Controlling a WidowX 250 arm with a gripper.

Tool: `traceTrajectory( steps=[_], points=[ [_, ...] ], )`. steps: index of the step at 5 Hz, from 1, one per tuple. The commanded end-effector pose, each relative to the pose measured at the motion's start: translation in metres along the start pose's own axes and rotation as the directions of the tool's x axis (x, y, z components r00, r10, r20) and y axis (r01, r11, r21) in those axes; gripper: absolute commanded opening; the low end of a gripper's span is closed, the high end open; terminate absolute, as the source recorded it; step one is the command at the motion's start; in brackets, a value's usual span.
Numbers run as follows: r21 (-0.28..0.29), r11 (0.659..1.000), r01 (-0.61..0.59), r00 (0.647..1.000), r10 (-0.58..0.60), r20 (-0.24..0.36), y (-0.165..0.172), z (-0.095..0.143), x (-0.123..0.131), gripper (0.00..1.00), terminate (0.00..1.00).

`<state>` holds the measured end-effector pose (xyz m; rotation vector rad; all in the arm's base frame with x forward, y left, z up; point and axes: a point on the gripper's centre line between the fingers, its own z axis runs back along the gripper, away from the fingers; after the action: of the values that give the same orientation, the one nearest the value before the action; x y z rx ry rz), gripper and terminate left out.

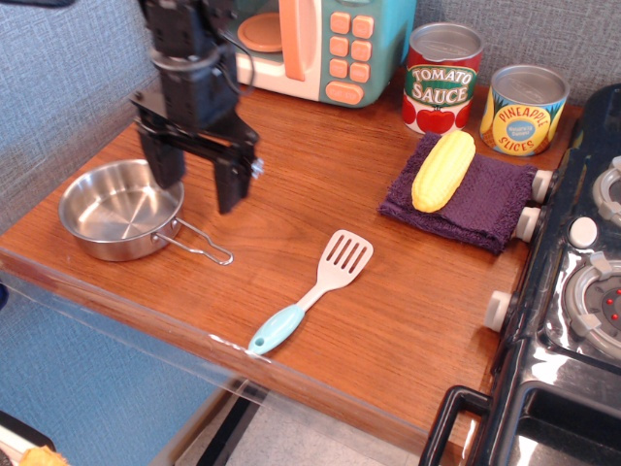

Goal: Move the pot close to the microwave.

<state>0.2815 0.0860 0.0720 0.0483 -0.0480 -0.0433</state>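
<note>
You have the gripper [197, 186] with its fingers spread apart over the right rim of the pot [118, 209], which sits at the counter's front-left corner, well apart from the microwave [325, 47] at the back beside cans reading "TOMATO SAUCE" [442, 78] and "PINEAPPLE SLICES" [524, 110].

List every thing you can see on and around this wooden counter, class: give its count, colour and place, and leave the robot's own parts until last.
pot: one, shiny steel, front-left of counter
microwave: one, teal with peach buttons, back centre
tomato sauce can: one, red label, back right
pineapple can: one, yellow and blue label, right of the tomato can
corn cob: one, yellow, lying on the cloth
cloth: one, purple, beside the stove
spatula: one, cream head, blue handle, front centre
stove: one, black, right edge
gripper: one, black, open, above the pot's right rim
</note>
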Motion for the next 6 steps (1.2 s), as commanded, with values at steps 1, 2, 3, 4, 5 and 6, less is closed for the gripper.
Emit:
traceTrajectory(
  steps=[1, 2, 3, 4, 5, 6],
  points=[
    [0.014, 0.999, -0.030, 0.999, 0.030, 0.022, 0.066, 0.005, 0.002, 1.00, 0.00],
    [0.030, 0.999, -0.034, 0.999, 0.034, -0.012, 0.089, -0.009, -0.001, 1.00, 0.00],
    [0.037, 0.998, -0.057, 0.998, 0.058, -0.031, 0.109, -0.017, -0.009, 1.00, 0.00],
    [0.056, 0.997, -0.045, 0.998, 0.047, -0.042, 0.117, -0.027, -0.011, 1.00, 0.00],
    [0.071, 0.997, -0.041, 0.997, 0.046, -0.064, 0.116, -0.037, -0.010, 1.00, 0.00],
    [0.075, 0.995, -0.061, 0.993, 0.068, -0.096, 0.116, -0.049, -0.011, 1.00, 0.00]
  ],
)
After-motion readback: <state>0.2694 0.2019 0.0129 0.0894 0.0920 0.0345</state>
